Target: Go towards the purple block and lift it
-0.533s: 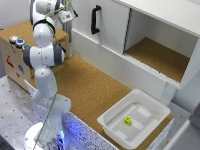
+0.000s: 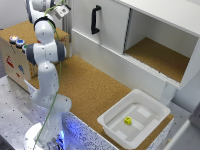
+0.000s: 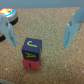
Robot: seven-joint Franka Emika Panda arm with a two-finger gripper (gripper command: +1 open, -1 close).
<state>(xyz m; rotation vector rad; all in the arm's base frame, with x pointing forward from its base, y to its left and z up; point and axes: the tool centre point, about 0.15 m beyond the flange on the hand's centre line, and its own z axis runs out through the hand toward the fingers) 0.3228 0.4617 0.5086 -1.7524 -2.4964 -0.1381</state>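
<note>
In the wrist view a purple block (image 3: 31,47) with a yellow letter on top sits stacked on a red block (image 3: 31,63), both on the cork surface. My gripper (image 3: 41,31) is open, its fingers (image 3: 72,29) spread wide and standing apart from the stack, which lies just off the line between them. In the exterior view the gripper (image 2: 62,11) is high at the back left, beside the white cabinet. The purple block does not show in that view.
A white cabinet with a black handle (image 2: 94,19) and an open compartment (image 2: 155,55) runs along the back. A white bin (image 2: 111,125) holding a small yellow block (image 2: 128,120) stands at the front right. A wooden box with coloured buttons (image 2: 16,41) is on the exterior view's left.
</note>
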